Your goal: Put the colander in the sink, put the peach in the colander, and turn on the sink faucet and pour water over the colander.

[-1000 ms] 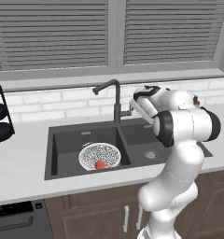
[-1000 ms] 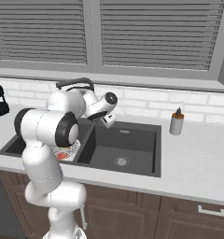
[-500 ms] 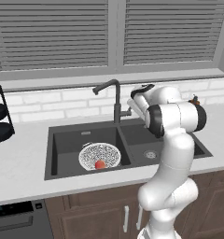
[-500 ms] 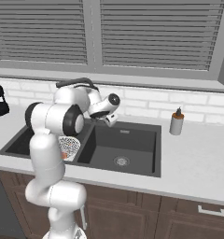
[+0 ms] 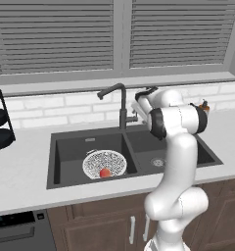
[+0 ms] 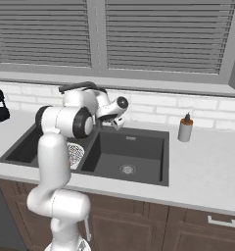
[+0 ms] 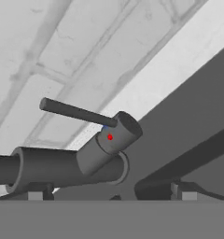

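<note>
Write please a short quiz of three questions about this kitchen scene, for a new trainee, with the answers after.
1. True or false: the peach lies inside the colander.
2. In which basin of the sink does the colander sit, as seen in the left base view? A) the left one B) the right one C) it stands on the counter.
3. Fill in: in the hand view, the gripper's fingertips point at the small side ______ of the sink faucet.

Key
1. True.
2. A.
3. lever. No water runs from the spout yet.
</note>
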Motion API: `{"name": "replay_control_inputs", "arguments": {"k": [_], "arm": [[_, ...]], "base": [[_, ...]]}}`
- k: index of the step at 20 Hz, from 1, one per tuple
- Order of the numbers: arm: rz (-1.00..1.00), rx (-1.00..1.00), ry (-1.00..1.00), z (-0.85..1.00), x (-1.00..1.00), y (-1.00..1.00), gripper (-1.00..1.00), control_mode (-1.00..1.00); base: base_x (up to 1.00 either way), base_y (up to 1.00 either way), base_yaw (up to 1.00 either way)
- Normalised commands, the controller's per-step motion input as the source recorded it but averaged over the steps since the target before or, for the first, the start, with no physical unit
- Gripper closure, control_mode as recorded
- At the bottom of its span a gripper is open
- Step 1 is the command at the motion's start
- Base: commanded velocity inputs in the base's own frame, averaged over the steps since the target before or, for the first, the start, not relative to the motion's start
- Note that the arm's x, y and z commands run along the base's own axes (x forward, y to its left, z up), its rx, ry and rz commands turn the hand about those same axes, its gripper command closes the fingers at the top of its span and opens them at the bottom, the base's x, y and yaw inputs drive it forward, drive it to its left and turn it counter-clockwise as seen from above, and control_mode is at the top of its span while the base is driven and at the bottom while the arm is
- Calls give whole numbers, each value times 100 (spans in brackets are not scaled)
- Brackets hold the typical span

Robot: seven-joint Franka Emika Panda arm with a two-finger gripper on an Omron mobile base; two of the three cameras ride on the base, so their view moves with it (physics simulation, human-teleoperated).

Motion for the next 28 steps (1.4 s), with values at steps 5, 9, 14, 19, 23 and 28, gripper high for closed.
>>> {"name": "replay_control_inputs", "arguments": {"k": [5,9,14,19,23,28], "arm": [[0,0,0,-19,35,0,-100,-100],[0,0,0,-22,34,0,-100,-100],[0,1,0,-17,28,0,-100,-100],[0,1,0,-19,32,0,-100,-100],[0,0,0,-20,30,0,-100,-100],[-1,0,0,-24,29,0,-100,-100]], "base": [[0,0,0],[0,0,0],[0,0,0],[0,0,0],[0,0,0],[0,0,0]]}}
